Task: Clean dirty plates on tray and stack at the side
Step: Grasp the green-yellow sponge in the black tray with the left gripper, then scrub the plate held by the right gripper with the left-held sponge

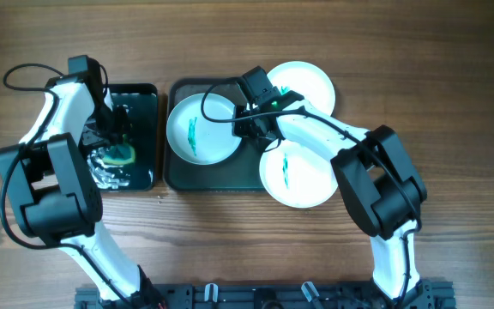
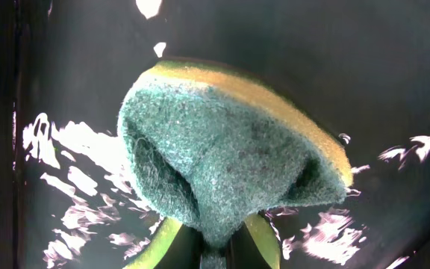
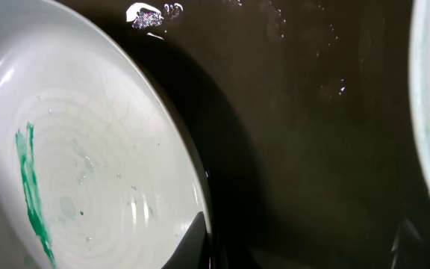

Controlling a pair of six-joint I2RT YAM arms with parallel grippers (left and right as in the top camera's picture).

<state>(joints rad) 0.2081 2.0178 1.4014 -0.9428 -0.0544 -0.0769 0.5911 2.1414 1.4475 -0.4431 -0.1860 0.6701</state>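
From overhead, one smeared plate (image 1: 202, 129) lies on the tray (image 1: 217, 178), with two more plates (image 1: 297, 176) at its right edge. At the left wrist, the left gripper (image 2: 209, 250) is clamped on a sponge (image 2: 222, 142) inside the bin (image 2: 349, 60). At the right wrist, the right gripper (image 3: 298, 233) has its fingers (image 3: 192, 243) shut at the plate's rim

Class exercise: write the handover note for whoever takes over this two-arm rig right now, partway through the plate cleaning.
Left fingers: shut on the sponge, over the bin.
Right fingers: shut, at the rim of the smeared plate in the tray.
Two more plates overlap the tray's right edge: near plate smeared, far plate partly hidden.
Done: nothing stacked.
Left: wipe the plates and stack them beside the tray.
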